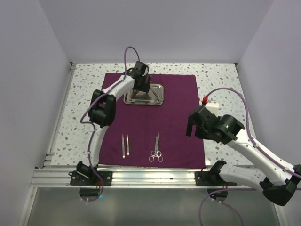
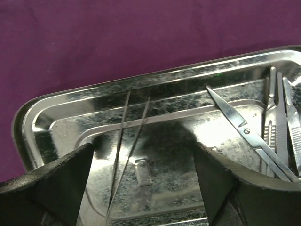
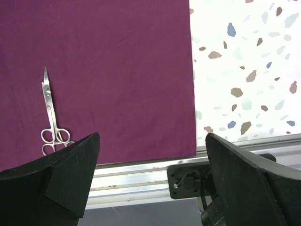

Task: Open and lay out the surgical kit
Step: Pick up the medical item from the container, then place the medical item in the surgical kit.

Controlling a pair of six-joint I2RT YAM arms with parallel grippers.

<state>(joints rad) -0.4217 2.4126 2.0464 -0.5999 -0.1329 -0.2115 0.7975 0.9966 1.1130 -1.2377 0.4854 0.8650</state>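
The cloth wrap lay open and flat. Tweezers and scissors were already set out on its near part, so the job looked partly done.

The left gripper hung low over the steel tray with its fingers wide apart. A slim pair of tweezers lay right between them. More tools, with tray scissors, lay off to its right side.

Next, I think it needed to go down, pinch the slim tweezers, and lift gently.

The right gripper was wide open too, holding nothing, with the laid-out scissors to its left.
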